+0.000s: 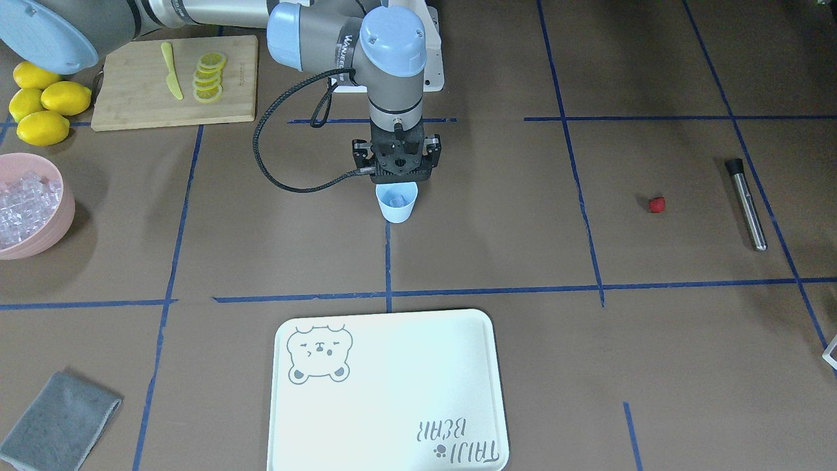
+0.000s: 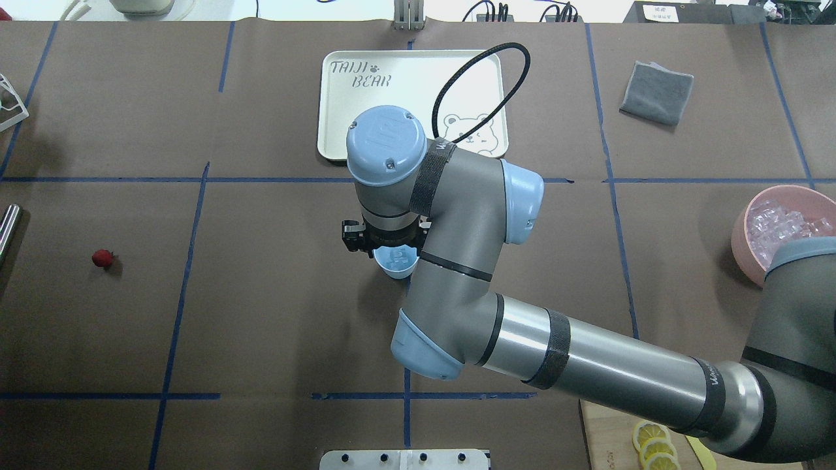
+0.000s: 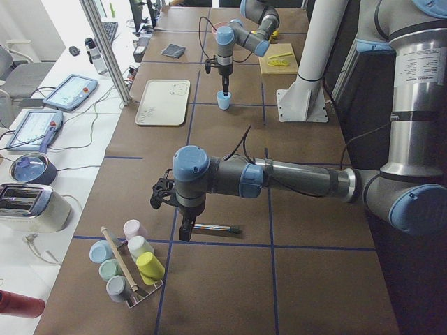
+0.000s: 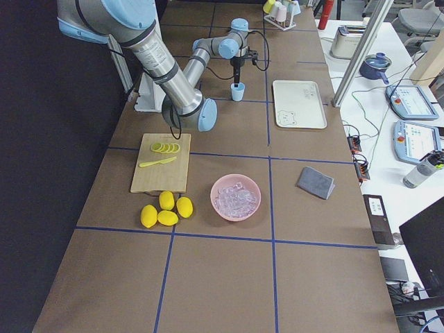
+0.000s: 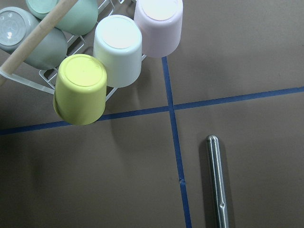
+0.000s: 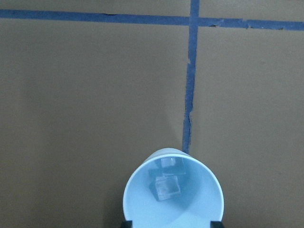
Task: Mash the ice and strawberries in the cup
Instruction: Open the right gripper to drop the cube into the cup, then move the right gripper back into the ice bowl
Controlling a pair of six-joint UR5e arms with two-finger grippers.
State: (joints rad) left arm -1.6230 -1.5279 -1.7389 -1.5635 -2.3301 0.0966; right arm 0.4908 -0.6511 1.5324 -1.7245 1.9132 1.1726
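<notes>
My left gripper point(image 3: 184, 232) hangs by the smooth steel rod point(image 2: 8, 225), can't tell if it's spread or clenched. The little dark red strawberry point(image 2: 102, 258) lies loose, not in yet. In the middle, my right gripper point(image 1: 397, 171) hovers released over the tapered pale blue plastic cup point(image 2: 396, 262), with glassy ice point(image 6: 167, 186) inside. Mashing's all ahead, I reckon.

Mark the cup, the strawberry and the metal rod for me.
cup point(image 1: 397, 210): front-facing view, on its outer wall.
strawberry point(image 1: 656, 205): front-facing view, middle of the berry.
metal rod point(image 1: 747, 208): front-facing view, mid-shaft.
</notes>
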